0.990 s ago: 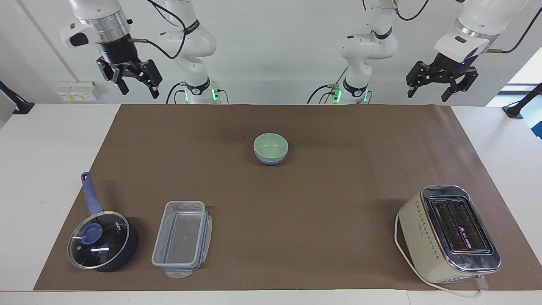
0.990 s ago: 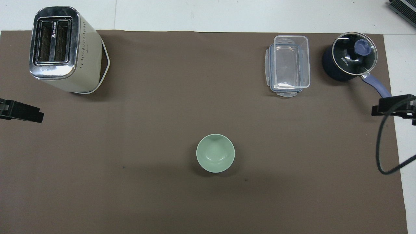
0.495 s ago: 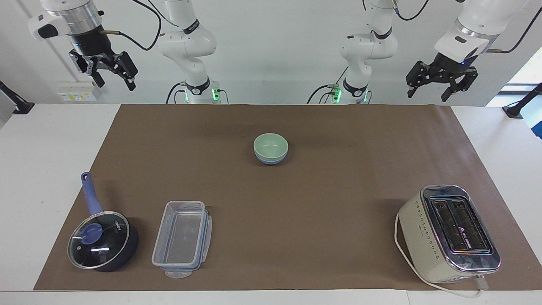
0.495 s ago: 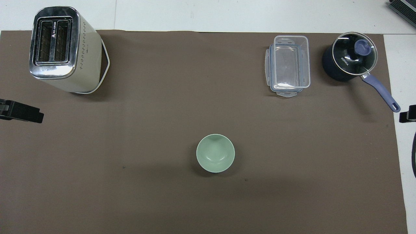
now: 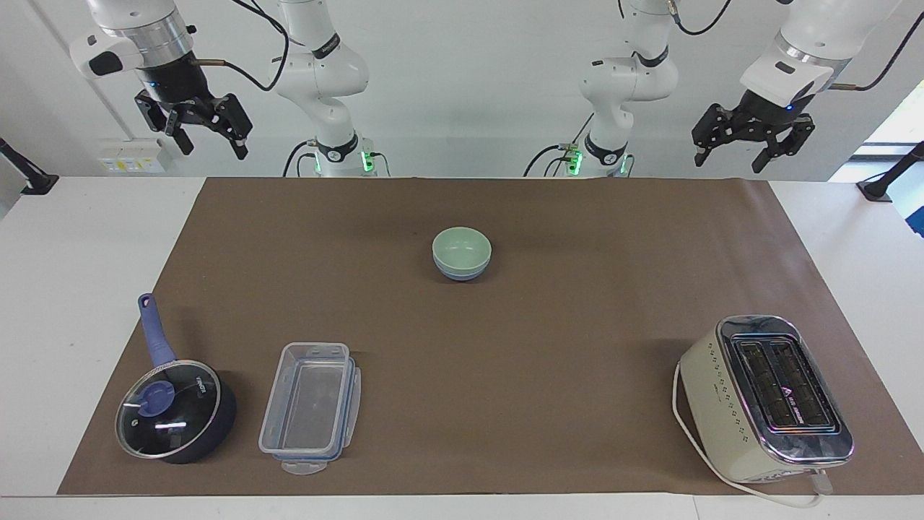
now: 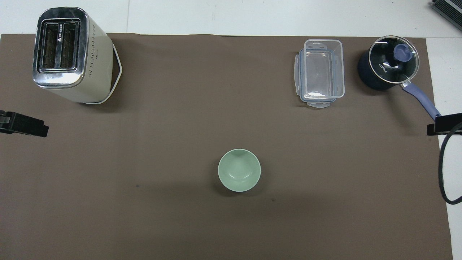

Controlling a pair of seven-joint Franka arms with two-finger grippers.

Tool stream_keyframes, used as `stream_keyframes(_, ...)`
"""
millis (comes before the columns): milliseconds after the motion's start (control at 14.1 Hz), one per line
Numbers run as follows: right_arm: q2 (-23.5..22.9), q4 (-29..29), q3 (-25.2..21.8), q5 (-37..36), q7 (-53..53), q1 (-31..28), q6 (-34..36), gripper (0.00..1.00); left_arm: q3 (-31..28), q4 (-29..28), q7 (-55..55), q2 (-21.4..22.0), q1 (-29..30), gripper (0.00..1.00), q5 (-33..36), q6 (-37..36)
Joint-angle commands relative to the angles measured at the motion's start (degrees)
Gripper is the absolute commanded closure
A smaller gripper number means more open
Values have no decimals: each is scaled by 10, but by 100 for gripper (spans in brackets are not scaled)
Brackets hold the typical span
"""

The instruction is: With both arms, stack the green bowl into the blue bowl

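The green bowl (image 5: 462,249) sits nested inside the blue bowl (image 5: 462,273) near the middle of the brown mat (image 5: 548,347), closer to the robots than the other items. From the facing view only a band of the blue bowl shows below the green rim; from overhead the green bowl (image 6: 239,170) covers it almost entirely.

The left gripper (image 5: 747,152) hangs in the air at the left arm's end of the table, above the mat about midway between its front and back. Its fingers are spread apart and hold nothing. The right gripper (image 5: 209,141) hangs raised at the right arm's end, fingers likewise spread and empty. Both are well apart from the bowls.

The toaster (image 5: 769,397) stands at the left arm's end, farther from the robots than the bowls, slots facing up. A triangular logo and a line of lettering appear between the slots; the text is too small to read. Its white cord (image 5: 751,491) loops around the base.

The clear plastic container (image 5: 310,408) and the dark pot (image 5: 177,412) stand side by side toward the right arm's end. The pot's glass lid carries the word "KONKA" (image 6: 382,68).
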State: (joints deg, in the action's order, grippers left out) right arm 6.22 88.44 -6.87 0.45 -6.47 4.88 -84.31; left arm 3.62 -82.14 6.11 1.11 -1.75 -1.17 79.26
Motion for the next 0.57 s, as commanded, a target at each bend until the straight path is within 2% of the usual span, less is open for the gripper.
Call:
stream_keyframes(0,4,-2,14,-3,-10,-6,6,0,6,4,-6,5,10,0,-3,-11)
stream_keyframes(495,4,-6,17,-6,-9,-15,26,0,6,3,-6,5,10,0,-3,-11)
